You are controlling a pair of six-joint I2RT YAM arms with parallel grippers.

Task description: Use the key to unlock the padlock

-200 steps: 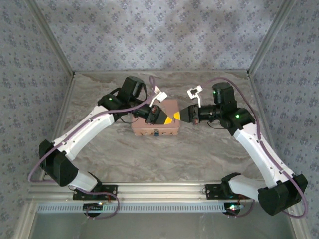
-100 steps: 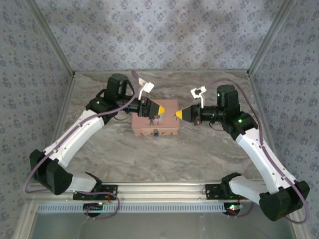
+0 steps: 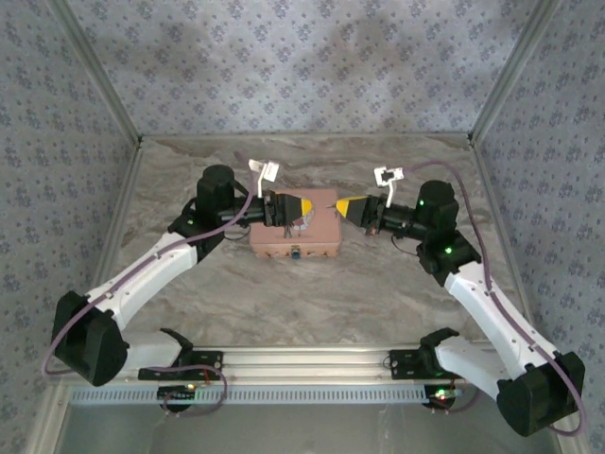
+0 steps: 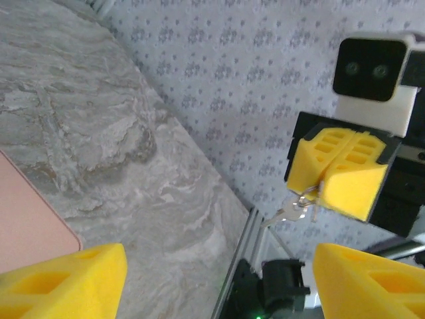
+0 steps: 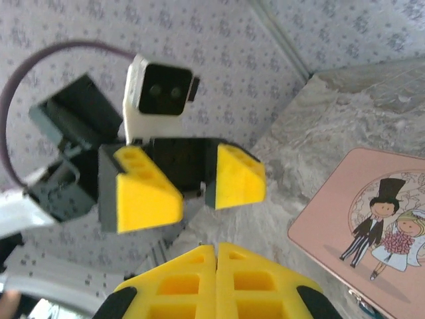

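Observation:
The key (image 4: 293,212) hangs on a small ring from the tips of my right gripper (image 4: 320,194), which is shut on it. In the top view that gripper (image 3: 341,203) hovers over the right end of a pink tin (image 3: 321,238). My left gripper (image 3: 303,207) faces it above the tin's middle, a short gap between the two. Its yellow fingers (image 4: 70,282) stand wide apart with nothing between them, and it looks open from the right wrist too (image 5: 197,191). The padlock (image 3: 297,252), tiny and dark blue, hangs at the tin's front edge.
The pink tin (image 5: 339,222) has a cartoon couple on its lid and lies on the marble tabletop (image 3: 397,293). Patterned walls stand at the back and sides, with an aluminium rail (image 3: 302,357) along the near edge.
My left gripper has opened and drawn back to the left, away from the right one. The right gripper has hardly moved and stays shut on the key.

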